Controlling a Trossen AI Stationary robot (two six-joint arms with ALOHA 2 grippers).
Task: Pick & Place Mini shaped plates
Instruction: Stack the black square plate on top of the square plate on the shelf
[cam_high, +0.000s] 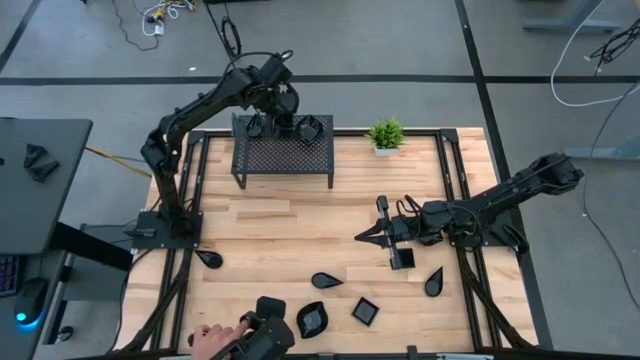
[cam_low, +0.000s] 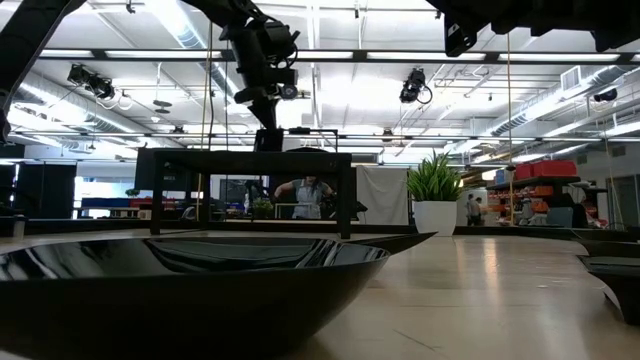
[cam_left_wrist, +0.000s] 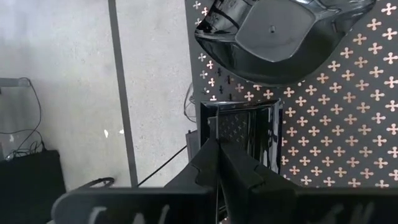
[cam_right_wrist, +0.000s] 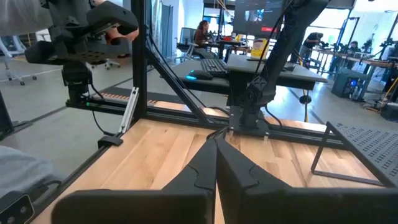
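Note:
A black mesh rack (cam_high: 283, 152) stands at the table's far side. On its top, by the far edge, lies a small glossy square plate (cam_left_wrist: 244, 127), and my left gripper (cam_left_wrist: 214, 144) is shut on it. A rounded wavy-rim plate (cam_left_wrist: 280, 37) sits on the mesh just past it, toward the right. Several more black mini plates lie on the wood: teardrops (cam_high: 208, 258) (cam_high: 327, 281) (cam_high: 433, 282) and squares (cam_high: 402, 259) (cam_high: 365, 311). My right gripper (cam_high: 362, 237) hangs shut over the table's middle right, holding nothing. My left gripper pinches the square plate's rim (cam_left_wrist: 208, 121) on the side nearest the rack's far edge, between its two fingers. The fingers slant down from above the far left. The plate lies flat on the rack's mesh.
A small potted plant (cam_high: 385, 135) stands right of the rack. A person's hand (cam_high: 208, 340) reaches in at the near-left edge beside a wavy plate (cam_high: 312, 318). One big plate (cam_low: 190, 270) fills the low view's foreground. Bare wood lies between the rack and the loose plates.

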